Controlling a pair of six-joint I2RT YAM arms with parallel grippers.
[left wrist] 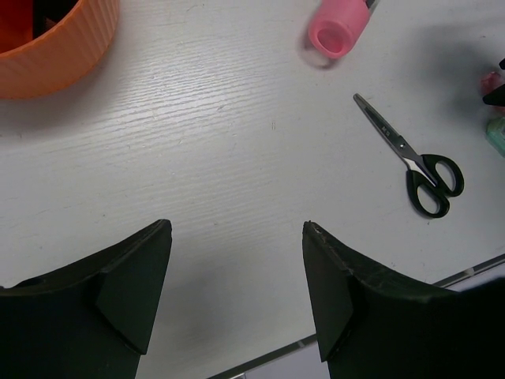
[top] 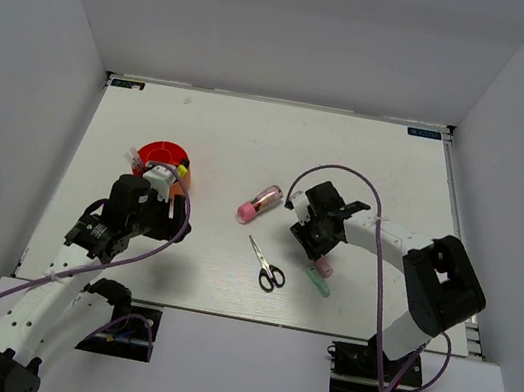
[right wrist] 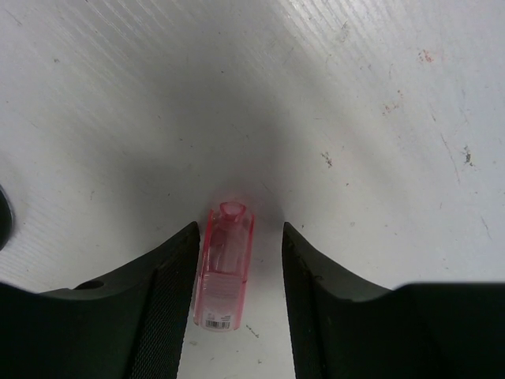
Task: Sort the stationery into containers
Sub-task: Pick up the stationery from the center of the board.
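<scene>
Right hand (right wrist: 239, 230), mine: fingers spread, low over the table (top: 253, 134), one on each side of the small pink capsule-shaped piece (right wrist: 225, 276). That piece lies flat and lengthwise between my fingers, its rounded end pointing away from the wrist. The finger on the left of the wrist view is at its edge, whether touching I cannot tell. A strip of bare table shows between the piece and the other finger, so nothing is pinched. Left hand (left wrist: 235, 229), mine: fingers spread wide, nothing between them but table, hovering near the red-orange pot (left wrist: 55, 63). Item, red-orange pot: round, ribbed wall, upright at the left of the table, well apart from my right hand; its contents are too small to tell from above. Item, pink tube (top: 261, 203): lying on its side in the open, between the pot and my right hand, touching neither. Item, black-handled scissors (top: 267, 266): flat on the table, blades shut, tips pointing toward the tube, handles toward the near edge, apart from the other items. Item, pale-green capsule-shaped piece (top: 319, 283): flat on the table just beside the pink piece, on its near side, outside my right fingers.
</scene>
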